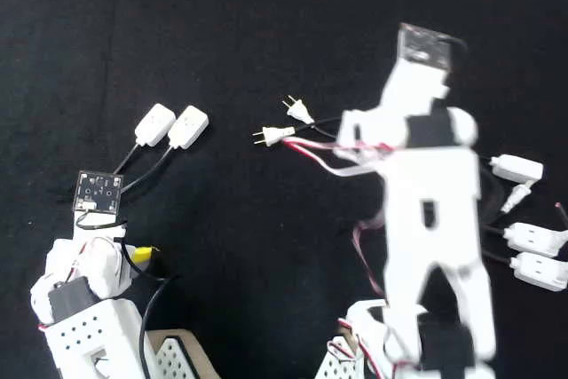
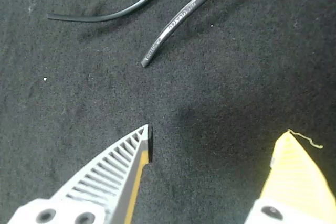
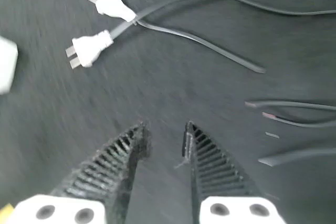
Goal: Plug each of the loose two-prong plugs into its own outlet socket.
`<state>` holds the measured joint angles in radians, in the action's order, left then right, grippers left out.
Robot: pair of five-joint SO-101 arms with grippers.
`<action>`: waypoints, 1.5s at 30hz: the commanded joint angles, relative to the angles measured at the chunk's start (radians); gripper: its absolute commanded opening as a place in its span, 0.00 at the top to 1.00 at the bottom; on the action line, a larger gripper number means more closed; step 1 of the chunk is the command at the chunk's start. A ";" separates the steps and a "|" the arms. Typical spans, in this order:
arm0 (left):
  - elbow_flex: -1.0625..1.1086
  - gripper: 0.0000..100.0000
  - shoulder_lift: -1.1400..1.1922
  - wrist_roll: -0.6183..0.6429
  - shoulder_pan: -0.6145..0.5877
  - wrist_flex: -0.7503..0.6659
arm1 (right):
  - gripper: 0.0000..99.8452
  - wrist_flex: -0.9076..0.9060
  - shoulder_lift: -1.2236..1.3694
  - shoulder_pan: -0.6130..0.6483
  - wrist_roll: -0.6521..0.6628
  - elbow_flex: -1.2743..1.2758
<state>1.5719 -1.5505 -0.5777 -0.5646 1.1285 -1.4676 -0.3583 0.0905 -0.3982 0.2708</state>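
Observation:
Two white two-prong plugs lie loose mid-table, one (image 1: 299, 111) just behind the other (image 1: 273, 135), prongs pointing left. In the right wrist view the same plugs (image 3: 111, 3) (image 3: 89, 47) lie ahead of my right gripper (image 3: 163, 129), whose black fingers are a little apart over bare cloth with nothing between them. Two white outlet sockets (image 1: 155, 122) (image 1: 188, 127) sit side by side at the left. My left gripper (image 2: 218, 132) hangs open over the cloth, one finger white (image 2: 113, 177), one yellow (image 2: 294, 174), just short of two black cable ends (image 2: 157, 45).
The right arm (image 1: 430, 210) stretches up the table's right half, trailing red and white wires. More white outlet blocks (image 1: 516, 168) (image 1: 537, 255) lie at the right edge. Loose cable ends (image 3: 283, 108) lie beside the right gripper. The left arm (image 1: 84, 281) sits at the front left.

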 commanded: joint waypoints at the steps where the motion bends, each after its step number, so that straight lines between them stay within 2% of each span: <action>1: -0.004 0.64 -0.006 -0.008 0.002 -0.008 | 0.89 0.292 0.265 0.103 -0.244 -0.002; 8: -0.004 0.64 -0.006 -0.008 0.002 -0.008 | 0.89 0.618 0.532 0.218 -0.486 -0.004; 16: -0.004 0.64 -0.006 -0.008 0.002 -0.008 | 0.89 0.738 0.607 0.259 -0.611 -0.004; 29: -0.004 0.64 -0.006 -0.008 0.001 -0.008 | 0.89 0.744 0.697 0.264 -0.617 -0.031; 45: -0.004 0.64 -0.006 -0.008 -0.001 -0.008 | 0.89 0.660 0.855 0.302 -0.609 -0.208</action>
<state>1.5719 -1.5505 -0.5777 -0.5646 1.1285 -0.7864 0.4826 0.3575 -1.0088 0.0944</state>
